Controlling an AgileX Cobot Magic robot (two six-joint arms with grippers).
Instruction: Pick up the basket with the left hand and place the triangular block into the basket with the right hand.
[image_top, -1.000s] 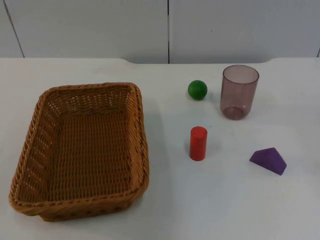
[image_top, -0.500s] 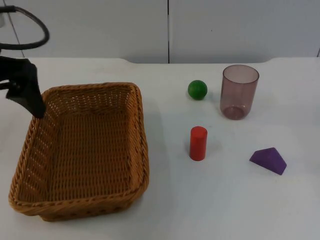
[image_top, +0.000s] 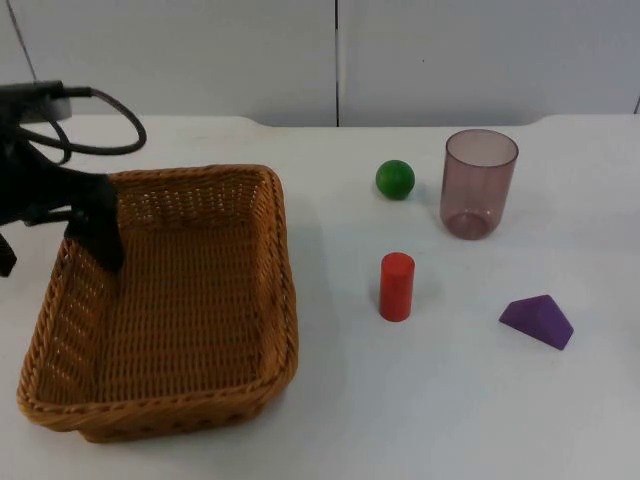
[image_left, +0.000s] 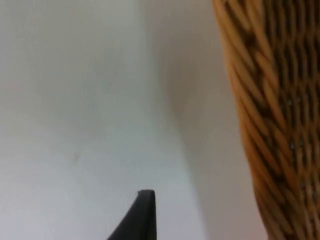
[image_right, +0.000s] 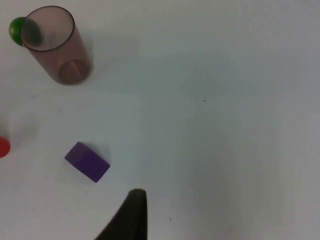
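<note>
**Left gripper at the basket's far-left corner, prism sitting out on the desk**

So the left gripper (image_top: 55, 240) is at the far-left corner of the basket (image_top: 190, 300). One black finger (image_top: 100, 232) is down inside the basket, right against the inner face of the left wall, and another dark bit shows outside that wall, so the fingers look spread open with the rim between them, not squeezed on it. In the left wrist view a fingertip (image_left: 140, 215) hangs over bare desk (image_left: 75, 100) with the woven basket wall (image_left: 270, 125) just beside it.

The basket sits flat on the desk (image_top: 420, 420), with nothing in it that I can see.

The purple prism (image_top: 538, 321) lies on the desk well apart from the basket and from the left fingers, on the far side of the red cylinder (image_top: 396, 286). The cylinder stands upright between basket and prism. Beyond it are the green ball (image_top: 395, 179) and, near that, the see-through purplish cup (image_top: 479, 184), upright with the mouth up.

In the right wrist view the right arm's fingertip (image_right: 131, 215) hovers over bare desk, with the prism (image_right: 87, 161) near it but not touching. Cup (image_right: 56, 45) is farther off, with the ball (image_right: 16, 31) peeking out from behind it, and a sliver of the cylinder (image_right: 3, 147) at the frame edge. The right fingers are open.
</note>
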